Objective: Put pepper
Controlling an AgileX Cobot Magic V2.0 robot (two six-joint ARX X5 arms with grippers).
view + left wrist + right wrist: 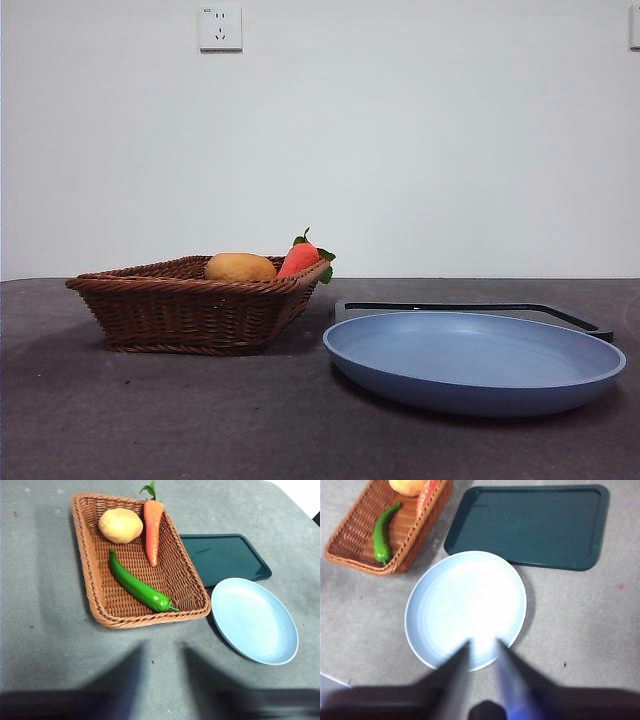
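Bench: grey bench (pixel 150 420) before a plain white wall (pixel 400 150) with a socket (pixel 220 28); you see no arm in the front view.
Basket: wicker basket (pixel 95 587) on the bench, just beside the dark green tray (pixel 225 557) and the blue plate (pixel 255 620).
Pepper: your pepper (pixel 139 586) lies flat on the basket floor, running slantwise, its stem end near the basket's corner closest to the plate. The basket wall hides it from the front view.
Other contents: yellow fruit (pixel 120 525) and orange carrot-like vegetable (pixel 152 530) lie side by side at the other end of the basket, apart from the pepper.
Plate: nothing on it; one edge overlaps the tray.
Left claw: left claw (pixel 161 680) hangs above the bench short of the basket, jaws slightly open, nothing between them.
Right claw: right claw (pixel 482 672) hangs over the plate's near rim, jaws parted, nothing held.
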